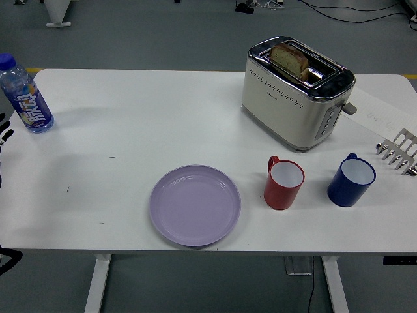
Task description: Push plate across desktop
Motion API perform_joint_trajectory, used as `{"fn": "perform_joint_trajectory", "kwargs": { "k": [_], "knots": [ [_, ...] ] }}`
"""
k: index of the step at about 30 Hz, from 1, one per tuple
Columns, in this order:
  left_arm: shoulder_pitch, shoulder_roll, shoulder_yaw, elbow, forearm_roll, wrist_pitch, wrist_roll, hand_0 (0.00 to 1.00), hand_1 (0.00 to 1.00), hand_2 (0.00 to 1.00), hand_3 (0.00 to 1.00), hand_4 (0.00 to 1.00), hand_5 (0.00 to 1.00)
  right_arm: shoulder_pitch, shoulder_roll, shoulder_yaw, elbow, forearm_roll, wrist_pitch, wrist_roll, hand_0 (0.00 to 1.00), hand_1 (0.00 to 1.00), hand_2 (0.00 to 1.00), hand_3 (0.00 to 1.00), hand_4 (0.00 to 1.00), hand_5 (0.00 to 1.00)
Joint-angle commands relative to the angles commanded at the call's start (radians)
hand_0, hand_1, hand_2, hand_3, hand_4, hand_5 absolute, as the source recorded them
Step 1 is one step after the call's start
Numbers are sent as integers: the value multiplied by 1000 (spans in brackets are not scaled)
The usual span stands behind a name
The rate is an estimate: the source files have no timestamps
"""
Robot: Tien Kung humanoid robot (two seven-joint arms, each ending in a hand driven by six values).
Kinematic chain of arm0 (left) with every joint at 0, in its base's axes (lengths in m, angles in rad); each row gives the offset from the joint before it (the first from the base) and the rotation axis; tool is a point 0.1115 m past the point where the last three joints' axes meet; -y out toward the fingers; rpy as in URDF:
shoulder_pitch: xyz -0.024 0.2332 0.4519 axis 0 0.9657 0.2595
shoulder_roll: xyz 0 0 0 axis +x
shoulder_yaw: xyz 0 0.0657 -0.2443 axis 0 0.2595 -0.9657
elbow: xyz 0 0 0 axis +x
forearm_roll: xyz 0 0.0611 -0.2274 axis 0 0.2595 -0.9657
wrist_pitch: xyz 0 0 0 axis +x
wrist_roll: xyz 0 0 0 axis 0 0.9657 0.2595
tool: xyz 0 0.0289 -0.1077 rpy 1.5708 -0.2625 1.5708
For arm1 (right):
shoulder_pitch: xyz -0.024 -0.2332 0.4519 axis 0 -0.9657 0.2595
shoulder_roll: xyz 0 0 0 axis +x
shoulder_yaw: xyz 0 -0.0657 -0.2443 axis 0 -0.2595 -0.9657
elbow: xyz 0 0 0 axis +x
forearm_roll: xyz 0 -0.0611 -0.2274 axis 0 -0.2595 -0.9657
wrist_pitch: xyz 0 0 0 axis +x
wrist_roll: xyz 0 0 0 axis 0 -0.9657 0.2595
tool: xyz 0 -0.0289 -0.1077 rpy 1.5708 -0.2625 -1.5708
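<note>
A lilac plate (195,205) lies flat on the white table (143,117), near the front edge and a little left of centre. Nothing touches it. Only the black fingertips (4,133) of my left hand (3,128) show at the far left edge, just below the bottle. They are spread, hold nothing, and are far from the plate. My right hand is out of view.
A water bottle (23,96) stands at the back left. A toaster (296,91) with a slice of bread (289,60) stands at the back right. A red mug (283,183) and a blue mug (351,180) stand right of the plate. A metal rack (399,151) is at the right edge.
</note>
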Motion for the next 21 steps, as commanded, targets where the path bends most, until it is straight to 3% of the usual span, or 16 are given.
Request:
{"fn": "perform_joint_trajectory", "kwargs": {
  "k": [4, 9, 13, 21],
  "knots": [
    [4, 5, -19, -3, -46, -44, 50, 775, 798, 813, 809, 619, 998, -1, 0, 0, 0, -1, 0, -1, 638, 609, 666, 605, 193, 114],
    [6, 4, -25, -17, -90, -70, 93, 778, 806, 816, 808, 623, 998, -3, 1, 2, 0, -4, 1, -2, 638, 609, 666, 605, 192, 115],
    [7, -1, -29, -25, -117, -71, 140, 778, 806, 816, 808, 623, 998, -6, 1, 3, 0, -6, 2, -4, 638, 609, 666, 605, 192, 115],
    [9, -1, -38, -28, -142, -59, 185, 795, 824, 850, 872, 628, 998, -9, 2, 1, 0, -3, 0, -5, 639, 609, 666, 605, 191, 114]
  ]
}}
